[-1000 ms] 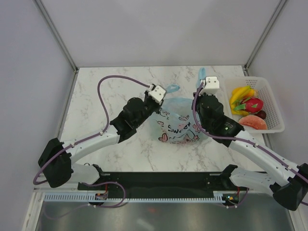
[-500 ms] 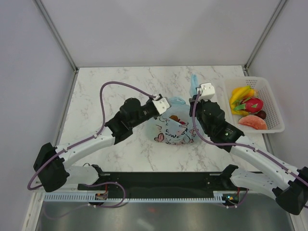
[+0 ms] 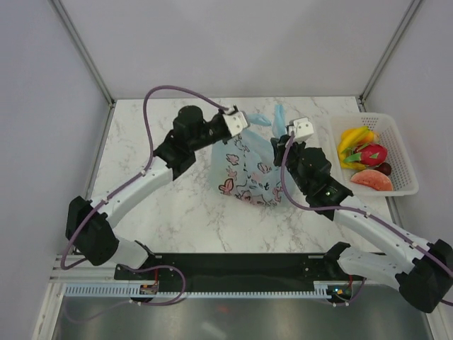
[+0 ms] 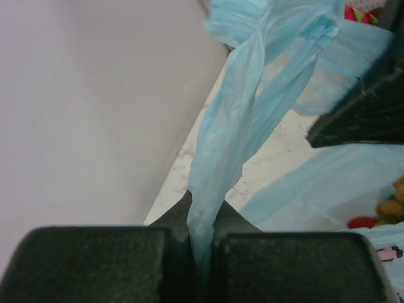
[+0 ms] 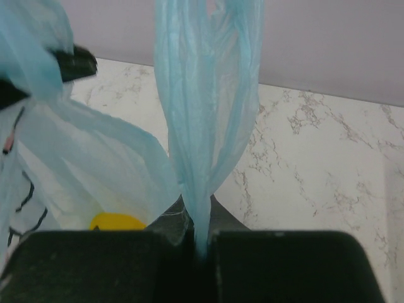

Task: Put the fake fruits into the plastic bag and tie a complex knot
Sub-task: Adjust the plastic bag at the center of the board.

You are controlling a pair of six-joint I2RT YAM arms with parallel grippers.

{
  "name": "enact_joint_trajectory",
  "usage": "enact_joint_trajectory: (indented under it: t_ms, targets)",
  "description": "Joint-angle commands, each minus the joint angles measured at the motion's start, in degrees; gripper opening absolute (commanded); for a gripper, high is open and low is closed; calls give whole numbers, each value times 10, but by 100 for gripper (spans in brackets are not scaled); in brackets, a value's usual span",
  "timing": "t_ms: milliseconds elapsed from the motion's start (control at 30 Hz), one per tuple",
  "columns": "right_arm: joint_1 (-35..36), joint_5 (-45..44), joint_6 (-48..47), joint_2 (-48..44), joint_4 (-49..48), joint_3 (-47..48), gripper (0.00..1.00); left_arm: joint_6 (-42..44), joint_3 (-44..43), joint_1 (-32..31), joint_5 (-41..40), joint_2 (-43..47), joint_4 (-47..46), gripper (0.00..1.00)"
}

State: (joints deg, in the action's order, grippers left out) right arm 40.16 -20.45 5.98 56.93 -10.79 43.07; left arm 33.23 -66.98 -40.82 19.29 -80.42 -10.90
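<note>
Top external view showed the plastic bag (image 3: 248,170) held up tall at the centre of the worktop (image 3: 156,205). It was thin, translucent light blue, with a white panel of pink and black doodles facing the camera. Its two handle loops rose side by side at the upper centre of the frame. The left claw (image 3: 249,122) was clamped tight on the left handle loop (image 4: 252,95), the film twisted into a rope between its fingers. The right claw (image 3: 284,134) gripped the right handle loop (image 5: 202,126), drawn into a narrow pleated strip. Through the bag's mouth the wrist views caught a yellow piece (image 5: 117,221) and a red piece (image 4: 363,222) inside. More fake fruits (image 3: 364,159) — bananas, dragon fruit, an orange-red slice, a dark ball — lay in the white mesh basket (image 3: 405,152) at the right edge. Half a second before, the bag had slumped lower and flatter near the frame's middle. Since then both claws had risen toward the upper centre and stretched it upright.
</note>
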Motion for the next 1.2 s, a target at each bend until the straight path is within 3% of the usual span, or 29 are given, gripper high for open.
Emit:
enact_joint_trajectory:
  t_ms: [0,133,333,533,667,867,1033,1167]
  targets:
    - [-30,62,18,50,-65,54,0,19,-110,53,90,-31,29,2]
    - [-53,106,26,110,-85,100,0,20,-162,86,116,-51,75,2]
    - [-88,202,35,159,-97,141,0,14,-72,94,91,-18,34,2]
    - [-133,295,49,180,-104,171,0,8,-37,107,65,-1,38,2]
    - [-135,342,20,203,-37,220,0,-22,-43,107,98,-18,36,2]
    - [-142,342,45,161,-106,126,0,-68,-52,102,125,-47,15,2]
    - [-142,368,54,149,-93,111,0,-72,-48,92,112,-45,11,2]
    - [-142,383,53,130,-95,86,0,-28,-40,78,116,-41,32,2]
